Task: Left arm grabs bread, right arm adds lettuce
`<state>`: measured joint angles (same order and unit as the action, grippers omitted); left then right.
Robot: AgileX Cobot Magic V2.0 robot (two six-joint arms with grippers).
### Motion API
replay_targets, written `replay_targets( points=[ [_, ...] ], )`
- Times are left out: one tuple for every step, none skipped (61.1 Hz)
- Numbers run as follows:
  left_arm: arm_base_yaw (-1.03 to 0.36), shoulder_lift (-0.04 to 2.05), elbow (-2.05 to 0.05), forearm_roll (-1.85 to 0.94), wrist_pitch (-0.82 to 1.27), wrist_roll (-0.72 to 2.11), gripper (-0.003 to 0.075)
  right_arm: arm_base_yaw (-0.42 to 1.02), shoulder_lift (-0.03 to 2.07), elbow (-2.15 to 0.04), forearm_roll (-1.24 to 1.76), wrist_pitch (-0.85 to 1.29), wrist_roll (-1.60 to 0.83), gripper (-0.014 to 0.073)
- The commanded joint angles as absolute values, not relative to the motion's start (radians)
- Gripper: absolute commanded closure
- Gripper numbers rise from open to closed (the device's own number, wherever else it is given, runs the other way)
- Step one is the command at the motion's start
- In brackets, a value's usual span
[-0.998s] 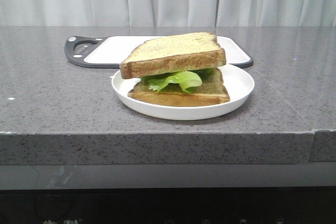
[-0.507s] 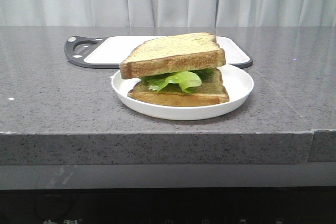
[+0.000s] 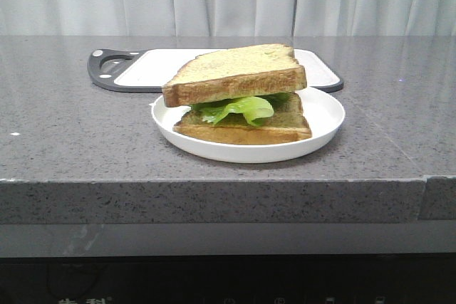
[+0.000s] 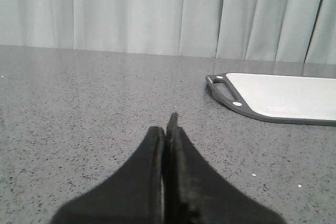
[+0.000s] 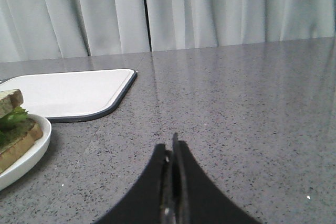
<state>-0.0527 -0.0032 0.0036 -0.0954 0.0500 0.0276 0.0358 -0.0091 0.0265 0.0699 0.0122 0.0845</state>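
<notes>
- Front view showed the bread [image 3: 239, 69] at frame centre, resting tilted on top of the lettuce [image 3: 239, 108]; its left edge sat lower than its right, probably because the ruffled leaf beneath held it up unevenly.
- The lettuce lay sandwiched between the bread and a thinner, darker lower slice [image 3: 249, 129], with its green frill protruding toward the camera. This stacking suggested both task steps were complete.
- The whole stack sat inside a white plate [image 3: 324, 115] on the grey desk [image 3: 71, 140], which kept the food off the desk surface. A cutting board [image 3: 139, 69] with a dark rim lay just behind the plate, in the upper centre of the frame.
- Neither arm appeared in the front view, so both were judged parked clear of the plate.
- Left wrist view showed the left tool [image 4: 167, 132] clenched, fingers pressed together with nothing between them, low over bare desk with only the cutting board at right.
- Right wrist view showed the right tool [image 5: 172, 153] likewise clenched and empty; the plate's rim appeared at the lower left edge, well apart from the fingertips.
</notes>
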Motion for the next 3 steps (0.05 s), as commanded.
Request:
replay_targets(
  points=[
    [-0.05, -0.023, 0.009, -0.103, -0.034, 0.026, 0.0741, 0.029, -0.031, 0.024, 0.061, -0.07, 0.083, 0.0662],
    [-0.05, -0.023, 0.009, -0.103, -0.034, 0.026, 0.0741, 0.029, -0.031, 0.024, 0.061, -0.07, 0.083, 0.0662],
    [-0.05, -0.023, 0.009, -0.103, -0.034, 0.026, 0.0741, 0.029, -0.031, 0.024, 0.061, -0.07, 0.083, 0.0662]
  ],
)
